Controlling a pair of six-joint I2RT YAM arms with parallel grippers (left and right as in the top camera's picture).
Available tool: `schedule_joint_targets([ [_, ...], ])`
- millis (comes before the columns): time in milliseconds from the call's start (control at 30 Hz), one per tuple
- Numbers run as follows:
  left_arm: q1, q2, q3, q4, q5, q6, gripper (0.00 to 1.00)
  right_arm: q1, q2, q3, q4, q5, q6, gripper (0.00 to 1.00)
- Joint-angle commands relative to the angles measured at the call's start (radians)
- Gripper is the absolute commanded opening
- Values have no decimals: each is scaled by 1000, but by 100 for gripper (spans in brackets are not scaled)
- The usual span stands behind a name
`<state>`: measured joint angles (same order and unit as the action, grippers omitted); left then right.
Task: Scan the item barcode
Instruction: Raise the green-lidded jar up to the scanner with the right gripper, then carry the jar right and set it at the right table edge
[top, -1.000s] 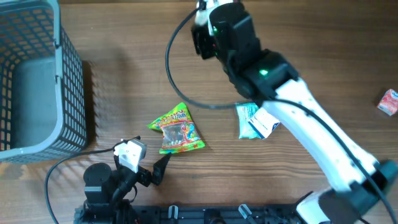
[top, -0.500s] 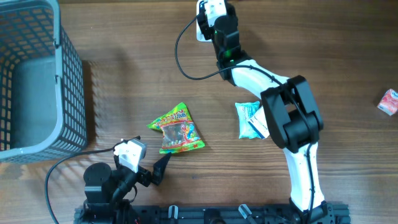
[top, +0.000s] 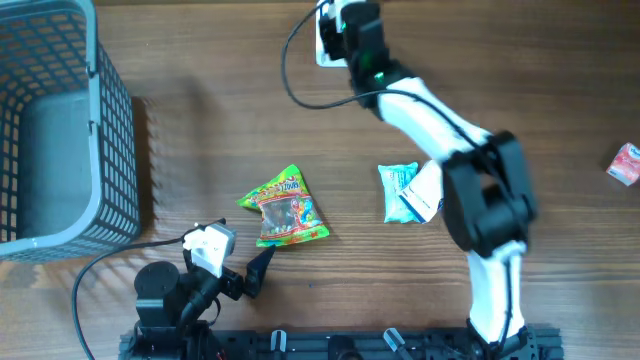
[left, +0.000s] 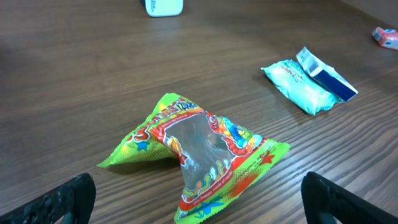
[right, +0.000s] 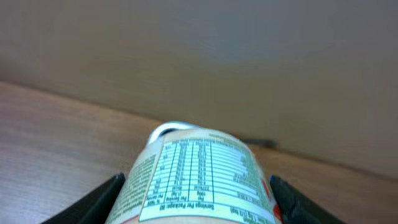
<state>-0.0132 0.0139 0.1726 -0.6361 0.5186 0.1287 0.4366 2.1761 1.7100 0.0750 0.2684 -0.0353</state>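
1 rounded, label-wrapped container fills the right gripper above woodgrain table.

The round tub at the bottom middle of the right wrist view has a white label. The label shows a table with black rows of words and numbers, but the print is too small and blurry to read. The green candy bag in the middle of the left wrist view has bright letters near its top corner, too small to make out. The blue packet at the upper right has tiny print that cannot be read either.
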Motion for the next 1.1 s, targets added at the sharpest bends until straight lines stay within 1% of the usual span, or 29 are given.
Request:
schedule_joint_targets([
  [0,-4,-6,-3,2,1,-3,100,-99,-249,31,-290,107,99,66],
  [33,-4,-6,-3,2,1,-3,100,-154,-286,31,-422,106,166,67],
  [133,-4,-6,-3,3,0,-3,100,-332,-312,31,-695,64,299,68],
  [200,-4,-6,-3,3,1,-3,100,-481,-285,31,-813,-9,332,68],
  [267,-3,-6,-3,2,0,-3,100,-622,-247,30,-843,-89,333,68],
  [300,-4,-6,-3,3,1,-3,100,-722,-206,30,-844,-159,325,68],
  [367,-4,-6,-3,3,0,-3,100,-830,-134,30,-842,-225,325,69],
  [500,-4,-6,-3,3,1,-3,100,-973,47,30,-829,-247,323,68],
  [567,-4,-6,-3,2,1,-3,100,-1035,72,30,-807,-249,324,70],
  [600,-4,-6,-3,3,0,-3,100,-1053,73,30,-798,-251,323,76],
  [667,-4,-6,-3,2,0,-3,100,-1098,73,31,-782,-251,323,98],
  [700,-4,-6,-3,3,0,-3,100,-1110,72,34,-779,-253,323,100],
  [767,-4,-6,-3,3,0,-3,100,-1125,65,99,-808,-346,323,99],
  [833,-4,-6,-3,2,0,-3,100,-1120,42,225,-881,-445,324,100],
  [900,-4,-6,-3,3,0,-3,100,-1100,-2,373,-951,-488,327,100],
  [933,-4,-6,-3,2,0,-3,100,-1075,-41,459,-985,-487,327,100],
  [1000,-4,-6,-3,3,0,-3,100,-1023,-109,525,-1039,-492,326,100],
  [1067,-4,-6,-3,3,0,-3,100,-930,-185,533,-1147,-519,326,100],
])
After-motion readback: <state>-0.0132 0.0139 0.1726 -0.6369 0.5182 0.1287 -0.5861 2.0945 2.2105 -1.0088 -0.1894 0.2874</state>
